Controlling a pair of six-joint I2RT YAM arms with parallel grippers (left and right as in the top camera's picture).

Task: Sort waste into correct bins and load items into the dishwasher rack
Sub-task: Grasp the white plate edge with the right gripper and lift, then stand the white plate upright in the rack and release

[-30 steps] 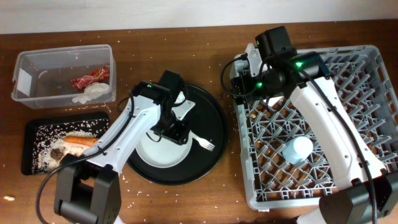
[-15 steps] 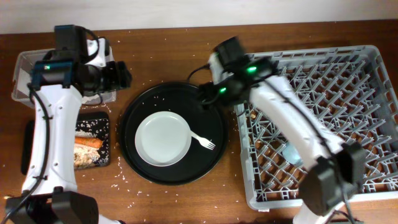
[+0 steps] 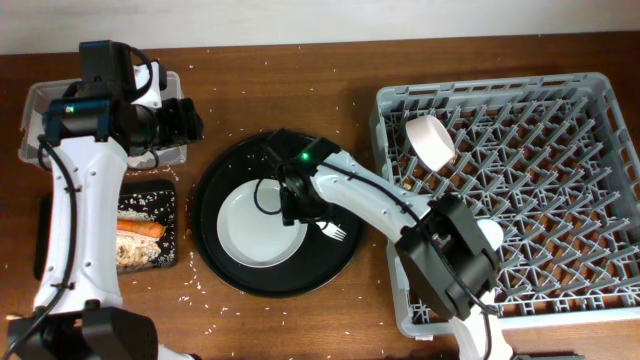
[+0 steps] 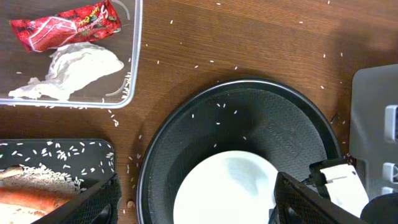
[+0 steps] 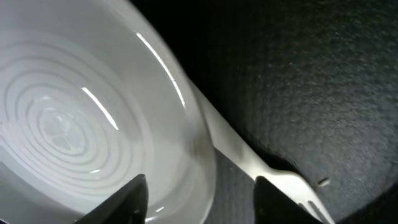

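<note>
My right gripper (image 3: 297, 205) is open low over the round black tray (image 3: 345, 190). Its fingers (image 5: 205, 199) straddle the rim of the pale-grey plate (image 3: 255, 225) (image 5: 74, 112) and the white fork's handle (image 3: 330, 230) (image 5: 249, 162). My left gripper (image 3: 190, 120) is open and empty (image 4: 199, 208), high beside the clear tub (image 3: 35, 100). The tub holds the red wrapper (image 4: 65, 25) and the napkin (image 4: 74, 65). The carrot (image 3: 142, 228) and rice lie in the shallow black tray (image 3: 168, 190). The white bowl (image 3: 430, 142) and light-blue cup (image 3: 488, 232) sit in the grey rack (image 3: 560, 200).
Rice grains are scattered on the wooden table (image 3: 240, 80) and on the round tray. A small brown crumb (image 4: 129, 204) lies on the table between the two trays. My right arm reaches from the rack's front left across the round tray.
My right gripper has dropped from the round tray's upper right edge onto the plate's rim and the fork. The white bowl now shows in the rack. My left arm has stayed by the tub.
</note>
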